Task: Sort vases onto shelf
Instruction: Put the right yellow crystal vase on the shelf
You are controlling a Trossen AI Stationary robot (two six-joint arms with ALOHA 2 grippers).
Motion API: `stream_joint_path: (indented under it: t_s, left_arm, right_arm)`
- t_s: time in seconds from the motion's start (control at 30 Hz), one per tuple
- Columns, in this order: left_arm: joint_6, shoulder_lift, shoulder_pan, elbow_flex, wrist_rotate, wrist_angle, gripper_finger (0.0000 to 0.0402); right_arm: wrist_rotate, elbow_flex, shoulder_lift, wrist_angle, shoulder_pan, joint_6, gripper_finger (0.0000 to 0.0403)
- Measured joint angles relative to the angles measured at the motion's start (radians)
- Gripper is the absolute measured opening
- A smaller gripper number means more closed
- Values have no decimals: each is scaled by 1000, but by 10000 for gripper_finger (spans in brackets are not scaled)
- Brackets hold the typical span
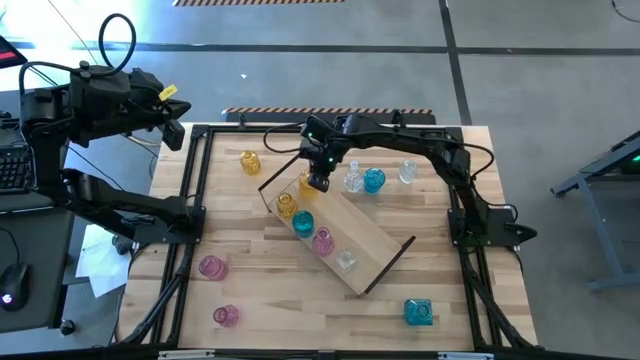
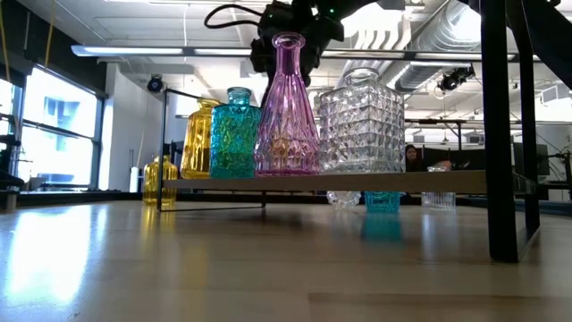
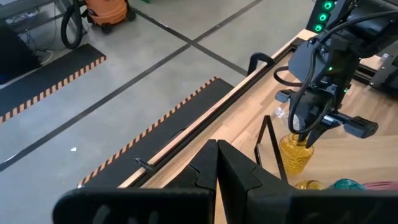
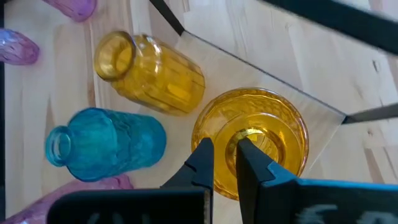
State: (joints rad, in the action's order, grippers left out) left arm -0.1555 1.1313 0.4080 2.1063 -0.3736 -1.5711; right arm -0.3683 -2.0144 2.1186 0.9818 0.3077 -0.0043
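The shelf (image 1: 368, 228) lies slantwise on the table. An amber vase (image 1: 287, 205), a teal one (image 1: 302, 223), a pink one (image 1: 323, 242) and a clear one (image 1: 345, 260) stand on it in a row. My right gripper (image 1: 318, 183) is over the shelf's far-left end, shut on a round amber vase (image 4: 261, 134). Whether that vase's base touches the board I cannot tell. In the low view the pink vase (image 2: 288, 107) hides it. My left gripper (image 3: 217, 149) is shut and parked off the table's left edge. My right gripper pinches the rim of the amber vase's neck (image 4: 250, 133) between its two fingers. One finger (image 4: 245, 155) seems to be in the mouth and the other outside. The fingers slant down from above and the vase stays upright below them (image 3: 295, 155).
Loose vases stand on the table: amber (image 1: 250, 162) at the far left, clear (image 1: 353, 180), teal (image 1: 374, 180) and clear (image 1: 407, 172) beyond the shelf, two pink ones (image 1: 212, 266) (image 1: 226, 315) near left, and teal (image 1: 418, 312) near right. A black frame loop (image 3: 270, 143) rises beside the held vase.
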Motion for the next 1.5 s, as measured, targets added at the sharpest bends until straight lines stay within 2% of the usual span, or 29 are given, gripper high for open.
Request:
stream_joint_path:
  t_s: [0.2, 0.53, 0.9, 1.03, 1.13, 1.23, 1.33, 1.5]
  left_arm:
    - [0, 0, 0, 0, 1, 0, 0]
    - [1, 0, 0, 0, 1, 0, 0]
    - [2, 0, 0, 0, 1, 0, 0]
    - [2, 0, 0, 0, 1, 0, 0]
    - [2, 0, 0, 0, 1, 0, 0]
    - [2, 0, 0, 0, 1, 0, 0]
    - [2, 0, 0, 0, 1, 0, 0]
    - [3, 0, 0, 0, 1, 0, 0]
  right_arm:
    - [10, 0, 0, -2, 0, -4, 16]
    - [10, 0, -2, -13, 0, -4, 66]
    - [12, 0, -4, -17, 1, 1, 66]
    - [63, 0, -4, -13, 10, 33, 66]
    - [119, 0, -4, 23, 21, 51, 60]
    - [144, 0, -4, 58, 34, 53, 36]
    - [146, 0, -4, 83, 43, 65, 7]
    - [131, 0, -4, 98, 44, 74, 3]
